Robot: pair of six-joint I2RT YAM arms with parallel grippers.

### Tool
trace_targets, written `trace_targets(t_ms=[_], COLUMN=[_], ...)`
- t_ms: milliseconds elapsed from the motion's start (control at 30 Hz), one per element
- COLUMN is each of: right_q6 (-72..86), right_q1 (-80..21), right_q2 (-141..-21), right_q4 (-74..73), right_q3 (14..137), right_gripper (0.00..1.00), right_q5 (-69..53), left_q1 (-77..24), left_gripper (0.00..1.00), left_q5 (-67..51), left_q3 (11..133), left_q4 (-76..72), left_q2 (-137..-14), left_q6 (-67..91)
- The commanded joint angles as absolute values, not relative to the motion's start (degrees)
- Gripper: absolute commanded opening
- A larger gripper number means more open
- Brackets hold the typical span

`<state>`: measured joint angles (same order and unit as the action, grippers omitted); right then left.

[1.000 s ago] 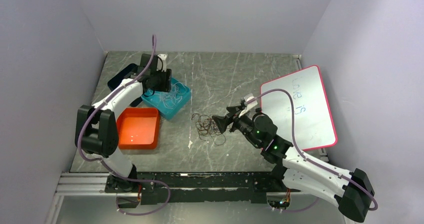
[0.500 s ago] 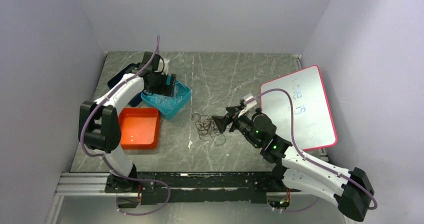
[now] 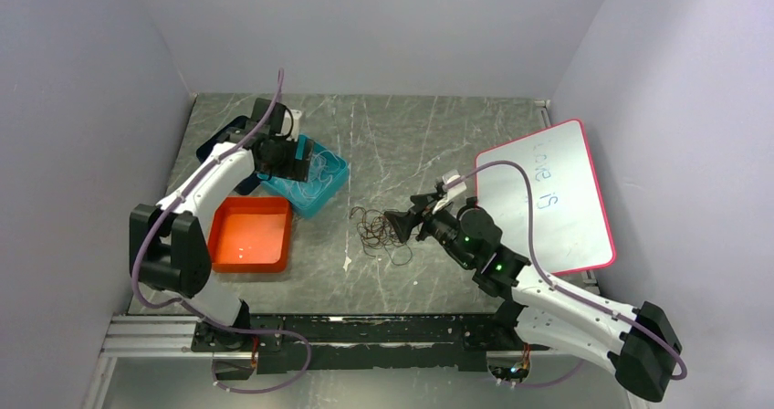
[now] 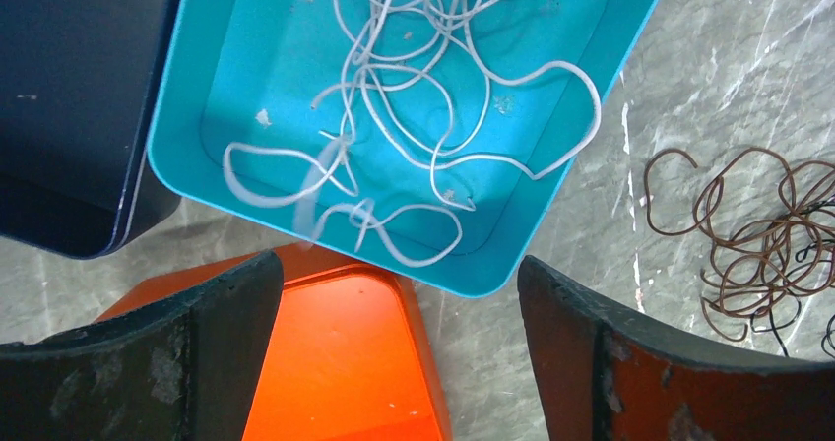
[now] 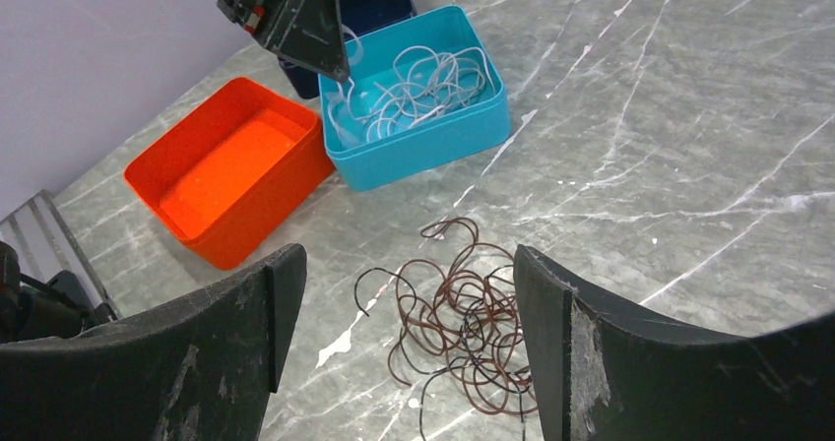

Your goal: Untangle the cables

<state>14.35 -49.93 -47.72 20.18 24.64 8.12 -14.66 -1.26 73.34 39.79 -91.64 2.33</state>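
Observation:
A tangle of dark brown and black cables (image 3: pixel 379 232) (image 5: pixel 463 308) (image 4: pixel 758 254) lies on the grey marble table. Whitish cables (image 3: pixel 308 177) (image 4: pixel 414 96) (image 5: pixel 414 87) lie loose in a teal bin (image 3: pixel 330 190) (image 4: pixel 581 195) (image 5: pixel 443 146). My left gripper (image 3: pixel 294 156) (image 4: pixel 399 283) (image 5: pixel 338 67) hovers over the bin's left part, open, with nothing between its fingers. A blurred white strand (image 4: pixel 310 200) shows just below it. My right gripper (image 3: pixel 398 220) (image 5: pixel 404 264) is open, well above the table near the dark tangle, which lies free of its fingers.
An empty orange bin (image 3: pixel 248 235) (image 4: pixel 335 362) (image 5: pixel 226 165) sits in front of the teal one. A dark blue bin (image 3: pixel 222 141) (image 4: pixel 79 106) stands behind it on the left. A pink-rimmed whiteboard (image 3: pixel 548 194) lies at the right. Grey walls close in three sides.
My left gripper has opened wide over the teal bin and shifted slightly back and left. The right arm and the dark tangle have barely moved.

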Motion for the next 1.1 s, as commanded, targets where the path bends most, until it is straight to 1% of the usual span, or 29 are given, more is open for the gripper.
trace_targets(t_ms=[0,67,167,533,633,733,833,1067], right_q6=[14.94,14.74,14.38,14.41,14.09,14.00,14.50,19.88], right_q1=[-50.00,-49.98,-49.92,-49.99,-50.00,-49.98,-49.93,-49.97], right_q2=[-49.20,-50.22,-51.73,-56.11,-55.86,-55.21,-54.70,-55.93], right_q4=[23.38,24.23,25.13,28.58,27.69,24.32,17.47,0.36], right_q3=[25.55,25.97,26.97,28.65,28.79,29.33,30.59,36.65], right_gripper=[0.80,0.80,0.80,0.80,0.80,0.80,0.79,0.76], right_q5=[6.90,6.37,5.98,3.41,4.50,7.34,10.78,17.27], left_q1=[-14.15,-13.84,-13.03,-12.57,-12.40,-12.37,-12.39,-12.39], left_gripper=[0.94,0.96,0.95,0.94,0.91,0.85,0.81,0.82], left_q5=[1.03,-1.70,-5.55,-6.30,-7.86,-9.23,-10.86,-14.15], left_q3=[73.86,73.45,72.92,67.91,65.85,64.16,61.94,55.74], left_q4=[40.84,40.07,38.72,29.09,27.24,26.42,24.69,16.29], left_q2=[-89.99,-89.38,-88.48,-77.61,-76.34,-76.05,-74.88,-67.28], left_q6=[1.54,1.73,2.38,3.00,3.65,4.33,5.10,8.06])
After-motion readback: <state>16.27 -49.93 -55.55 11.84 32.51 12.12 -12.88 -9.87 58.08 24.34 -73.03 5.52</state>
